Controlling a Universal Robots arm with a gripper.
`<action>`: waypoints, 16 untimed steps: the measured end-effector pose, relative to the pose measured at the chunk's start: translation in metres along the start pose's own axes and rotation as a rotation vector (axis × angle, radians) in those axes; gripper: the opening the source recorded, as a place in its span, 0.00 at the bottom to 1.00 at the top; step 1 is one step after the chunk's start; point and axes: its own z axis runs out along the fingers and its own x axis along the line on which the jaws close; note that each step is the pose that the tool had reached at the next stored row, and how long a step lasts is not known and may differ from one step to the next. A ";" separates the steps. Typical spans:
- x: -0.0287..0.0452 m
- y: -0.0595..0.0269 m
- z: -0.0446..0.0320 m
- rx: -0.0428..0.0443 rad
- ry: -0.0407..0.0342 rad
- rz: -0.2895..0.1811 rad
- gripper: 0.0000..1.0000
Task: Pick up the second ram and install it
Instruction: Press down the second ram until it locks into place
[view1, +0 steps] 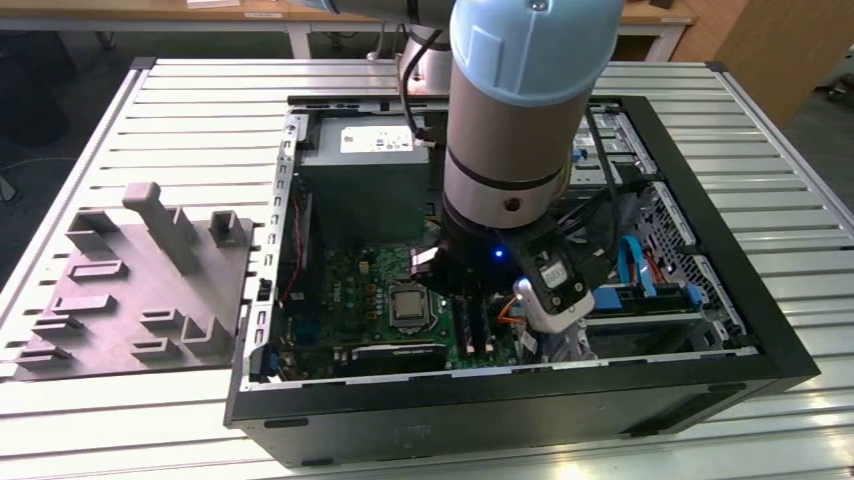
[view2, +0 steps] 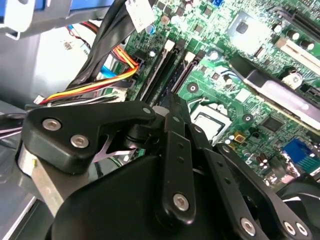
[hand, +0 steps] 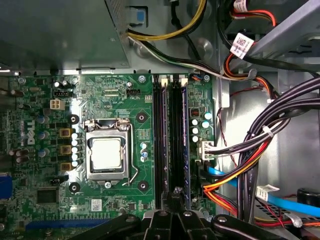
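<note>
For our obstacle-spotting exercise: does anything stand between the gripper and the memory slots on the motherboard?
Nothing visible does. The gripper sits directly over the memory slots; the cable bundle lies beside them, not across.

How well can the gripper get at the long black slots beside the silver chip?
Probably well: the gripper is already right over one end of the slots, and the cables lie off to one side of them.

One big open black computer case (view1: 694, 385), one square green motherboard (hand: 125, 100), one grey plastic tray (view1: 127, 300), one grey power-supply box (view1: 363, 165).
</note>
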 end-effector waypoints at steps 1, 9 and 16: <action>0.0001 0.0017 0.0002 -0.0001 0.0000 0.000 0.10; 0.0008 0.0150 0.0015 -0.0001 0.0000 0.000 0.10; 0.0013 0.0289 0.0024 -0.0001 0.0000 0.000 0.10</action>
